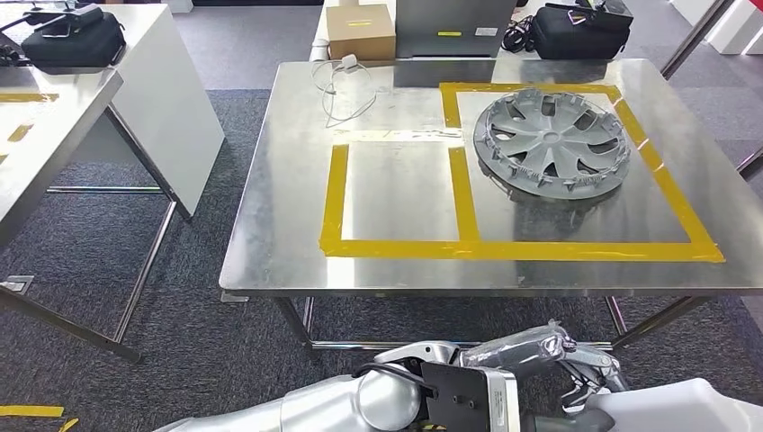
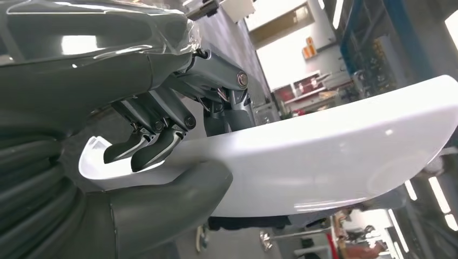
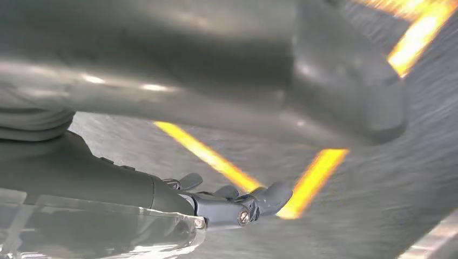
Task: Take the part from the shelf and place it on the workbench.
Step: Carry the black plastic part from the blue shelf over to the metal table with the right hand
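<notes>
One hand carries the load: the left hand [image 2: 162, 135] grips the white part [image 2: 335, 156] near one end, its dark fingers [image 2: 156, 145] hooked over the rim and its thumb [image 2: 178, 199] pressed up from beneath. Most of the part's length hangs out beyond the hold. In the head view the part sits low at the robot's body, short of the near edge of the workbench [image 1: 288, 225] and toward its near right corner, not yet over the steel.

The right hand [image 3: 232, 205] hangs over the carpet. That picture is blurred, but its fingers look spread with nothing between them.

The step in hand looks like the carry to the set-down. Because the hold is off-centre, I would lift slowly and keep the wrist level so that the free end does not dip and catch the near edge.

On the tabletop, a grey wheel cover [image 1: 551, 142] fills the far part of the larger taped frame, toward the far right corner. The smaller taped square [image 1: 335, 198] near the middle is bare, and likely the safer target. A white cable [image 1: 346, 85] lies by the far edge, well apart. Let the part rest fully on the steel before the fingers ease off.
</notes>
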`<state>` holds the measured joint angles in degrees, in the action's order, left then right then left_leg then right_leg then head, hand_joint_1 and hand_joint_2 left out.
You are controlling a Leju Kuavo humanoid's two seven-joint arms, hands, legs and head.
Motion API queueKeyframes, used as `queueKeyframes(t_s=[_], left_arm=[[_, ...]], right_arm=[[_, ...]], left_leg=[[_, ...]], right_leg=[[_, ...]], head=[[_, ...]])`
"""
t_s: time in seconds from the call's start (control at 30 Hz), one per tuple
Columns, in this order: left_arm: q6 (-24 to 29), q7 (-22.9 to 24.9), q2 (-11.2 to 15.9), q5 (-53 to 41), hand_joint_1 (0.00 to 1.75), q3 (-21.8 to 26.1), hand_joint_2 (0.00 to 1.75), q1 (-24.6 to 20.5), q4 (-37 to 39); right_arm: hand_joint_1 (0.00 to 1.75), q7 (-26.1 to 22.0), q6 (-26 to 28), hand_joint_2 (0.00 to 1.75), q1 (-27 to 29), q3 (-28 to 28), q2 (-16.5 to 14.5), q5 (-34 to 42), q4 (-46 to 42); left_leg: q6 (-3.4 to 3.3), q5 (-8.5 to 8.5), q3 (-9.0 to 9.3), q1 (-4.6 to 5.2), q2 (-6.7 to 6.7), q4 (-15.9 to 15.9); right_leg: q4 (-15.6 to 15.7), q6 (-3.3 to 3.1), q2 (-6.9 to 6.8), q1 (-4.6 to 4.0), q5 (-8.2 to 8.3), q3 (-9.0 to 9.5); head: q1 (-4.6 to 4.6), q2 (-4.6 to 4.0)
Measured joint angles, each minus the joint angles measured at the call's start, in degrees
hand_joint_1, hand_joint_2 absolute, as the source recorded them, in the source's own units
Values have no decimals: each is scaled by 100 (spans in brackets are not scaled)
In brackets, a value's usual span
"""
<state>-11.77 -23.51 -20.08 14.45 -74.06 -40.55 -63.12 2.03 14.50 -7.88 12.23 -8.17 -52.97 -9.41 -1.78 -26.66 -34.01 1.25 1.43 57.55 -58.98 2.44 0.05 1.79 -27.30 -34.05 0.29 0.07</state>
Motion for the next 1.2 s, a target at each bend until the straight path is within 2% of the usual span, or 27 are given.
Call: queueKeyframes(t_s=[0.07, 0.13, 0.23, 0.3, 0.37, 0.4, 0.43, 0.47, 0.5, 0.53, 0.57, 0.63, 0.7, 0.73, 0.77, 0.83, 0.87, 0.9, 0.93, 0.97, 1.03, 1.07, 1.2], left_arm=[[-9, 11, 1, 9, 175, -142, 175, -72, 33], [2, 35, 1, 15, 175, -229, 175, -103, 43], [11, 47, 1, 18, 175, -255, 175, -122, 45], [19, 55, 2, 19, 175, -275, 175, -146, 46], [18, 151, 4, 62, 175, -361, 175, -193, 54], [25, 271, 5, 111, 175, -425, 175, -223, 58], [41, 420, 5, 171, 175, -494, 175, -262, 62], [77, 580, 4, 236, 175, -553, 175, -312, 64], [138, 686, 4, 298, 175, -590, 175, -366, 73], [219, 764, 5, 366, 175, -621, 175, -426, 98], [326, 824, 6, 439, 175, -649, 175, -485, 151], [585, 906, 7, 581, 175, -684, 175, -590, 346], [865, 964, 5, 707, 175, -696, 175, -698, 613], [1014, 990, 5, 768, 175, -698, 175, -767, 761], [1163, 1023, 5, 828, 175, -700, 175, -833, 913], [1414, 1098, 7, 927, 175, -708, 175, -937, 1234], [1495, 1134, 8, 968, 175, -716, 175, -970, 1390], [1550, 1164, 8, 1001, 175, -724, 175, -1000, 1527], [1601, 1205, 7, 1031, 175, -733, 175, -1038, 1647], [1662, 1262, 6, 1057, 175, -745, 175, -1085, 1737], [1842, 1447, 5, 1078, 175, -765, 175, -1190, 1861], [1949, 1554, 6, 1069, 175, -777, 175, -1234, 1904], [2186, 1778, 9, 1022, 175, -827, 175, -1346, 2015]], right_arm=[[0, -33, 123, 0, 194, 92, 121, 93, 3], [0, -38, 159, 0, 296, 143, 188, 115, 4], [0, -37, 166, 0, 318, 154, 200, 115, 4], [0, -36, 167, 0, 325, 159, 207, 115, 4], [0, 45, 199, 0, 351, 224, 216, 199, 4], [0, 105, 225, 0, 365, 289, 221, 283, 4], [0, 165, 250, 0, 379, 367, 223, 379, 4], [0, 202, 267, 0, 388, 445, 222, 464, 4], [0, 204, 270, 0, 393, 497, 214, 497, 4], [0, 201, 266, 0, 398, 538, 205, 511, 4], [0, 193, 250, 0, 404, 568, 198, 500, 4], [0, 174, 184, 0, 417, 593, 180, 428, 4], [0, 144, 102, 0, 425, 591, 163, 315, 4], [0, 114, 71, 0, 425, 584, 158, 261, 4], [0, 63, 46, 0, 428, 576, 155, 220, 4], [0, -29, 0, 0, 443, 563, 153, 168, 4], [0, -25, -25, 0, 452, 560, 156, 152, 5], [0, 31, -52, 0, 460, 557, 158, 138, 5], [0, 127, -84, 0, 463, 555, 164, 126, 6], [0, 228, -124, 0, 464, 554, 173, 117, 6], [0, 349, -208, 0, 462, 554, 183, 106, 6], [0, 362, -239, 0, 463, 555, 187, 104, 6], [0, 356, -281, 0, 487, 556, 178, 101, 5]], left_leg=[[30, -28, -4, 2, 13, 13], [61, -68, -23, -5, -6, 38], [81, -103, -45, -8, -19, 69], [111, -204, -108, -15, -38, 224], [173, -524, -509, -64, -72, 1009], [191, -580, -665, -92, -83, 1287], [198, -538, -718, -117, -91, 1362], [182, -338, -565, -125, -92, 1046], [165, -183, -339, -120, -94, 614], [147, -83, -163, -109, -93, 277], [131, -56, -64, -94, -90, 90], [96, -68, -25, -65, -81, 20], [28, -26, 34, -82, -83, -43], [-6, -2, 64, -95, -89, -77], [-31, 14, 83, -103, -96, -98], [-57, 12, 86, -80, -102, -99], [-64, 7, 87, -67, -99, -97], [-67, 1, 91, -59, -92, -94], [-66, -9, 97, -54, -83, -86], [-56, -26, 103, -54, -74, -66], [-10, -79, 86, -39, -61, -1], [15, -101, 70, -27, -58, 28], [95, -161, 17, -22, -63, 87]], right_leg=[[-10, -68, 8, -6, -11, 14], [4, -109, 17, 10, -3, 22], [13, -124, 18, 22, 2, 30], [13, -145, 19, 28, -5, 37], [12, -167, 10, 36, -18, 43], [11, -167, 4, 38, -24, 48], [11, -162, 2, 38, -32, 57], [13, -154, 5, 39, -39, 70], [13, -140, 11, 34, -47, 82], [16, -118, 19, 28, -53, 87], [21, -88, 23, 27, -58, 91], [56, -7, 26, 34, -54, 110], [13, 51, 22, 47, -96, 101], [-133, 66, 20, 44, -186, 33], [-420, 72, 18, 41, -334, -105], [-1204, 84, 17, 26, -654, -503], [-1492, 86, 17, 24, -721, -665], [-1569, 83, 17, 22, -678, -728], [-1397, 76, 16, 22, -527, -674], [-1022, 69, 14, 23, -308, -518], [-297, 41, 14, 20, -12, -197], [-106, 19, 17, 15, 42, -114], [-46, -97, 26, 6, 48, -88]], head=[[-4, 0], [1, 0], [4, 0], [-29, 0], [-78, 0], [-89, 0], [-95, 0], [-99, 0], [-102, 0], [-105, 0], [-109, 0], [-110, 0], [-103, 0], [-91, 0], [-73, 0], [-43, 0], [-38, 0], [-37, 0], [-37, 0], [-36, 0], [-31, 0], [-34, 0], [-65, 0]])
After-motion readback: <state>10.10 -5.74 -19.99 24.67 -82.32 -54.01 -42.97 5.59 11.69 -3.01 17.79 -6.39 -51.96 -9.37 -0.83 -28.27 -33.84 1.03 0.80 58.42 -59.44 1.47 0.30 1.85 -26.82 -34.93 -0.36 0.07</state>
